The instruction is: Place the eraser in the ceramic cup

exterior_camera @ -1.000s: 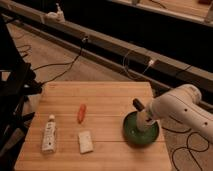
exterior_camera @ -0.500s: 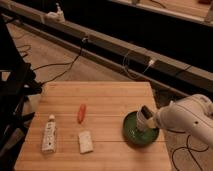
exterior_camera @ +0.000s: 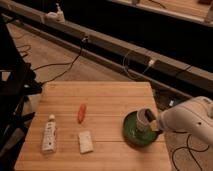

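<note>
My arm pulled back right; gripper [exterior_camera: 156,123] beside ceramic cup [exterior_camera: 143,121], jaw state unclear. Eraser likely dropped inside.

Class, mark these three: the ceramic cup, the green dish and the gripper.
ceramic cup [exterior_camera: 143,120], camera view, its side wall.
green dish [exterior_camera: 130,132], camera view, its left inner side.
gripper [exterior_camera: 153,121], camera view, tip beside the cup.
</note>
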`<state>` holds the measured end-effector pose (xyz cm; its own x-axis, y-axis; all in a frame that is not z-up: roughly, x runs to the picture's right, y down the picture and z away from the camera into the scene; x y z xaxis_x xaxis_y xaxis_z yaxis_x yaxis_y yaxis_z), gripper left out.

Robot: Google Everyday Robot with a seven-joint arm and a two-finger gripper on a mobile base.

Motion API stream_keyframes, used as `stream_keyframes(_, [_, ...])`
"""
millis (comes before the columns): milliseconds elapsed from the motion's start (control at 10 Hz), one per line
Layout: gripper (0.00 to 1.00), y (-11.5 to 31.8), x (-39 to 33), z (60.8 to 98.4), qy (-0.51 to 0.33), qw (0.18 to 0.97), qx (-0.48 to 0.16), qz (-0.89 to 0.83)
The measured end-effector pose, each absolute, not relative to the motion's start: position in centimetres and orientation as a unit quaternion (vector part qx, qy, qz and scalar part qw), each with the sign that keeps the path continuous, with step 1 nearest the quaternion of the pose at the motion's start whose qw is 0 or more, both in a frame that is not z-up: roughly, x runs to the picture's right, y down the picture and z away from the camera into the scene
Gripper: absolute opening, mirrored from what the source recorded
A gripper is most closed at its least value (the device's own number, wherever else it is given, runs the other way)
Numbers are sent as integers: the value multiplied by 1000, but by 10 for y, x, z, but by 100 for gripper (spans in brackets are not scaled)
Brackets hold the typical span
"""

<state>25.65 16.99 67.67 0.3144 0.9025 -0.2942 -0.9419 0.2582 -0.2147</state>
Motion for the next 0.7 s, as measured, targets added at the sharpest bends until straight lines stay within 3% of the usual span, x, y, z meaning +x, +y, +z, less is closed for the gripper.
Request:
stream_keyframes(200, [80,163,256,681,52,792,-173,583])
stream_keyframes(700, [80,153,251,688,41,795,-174,579])
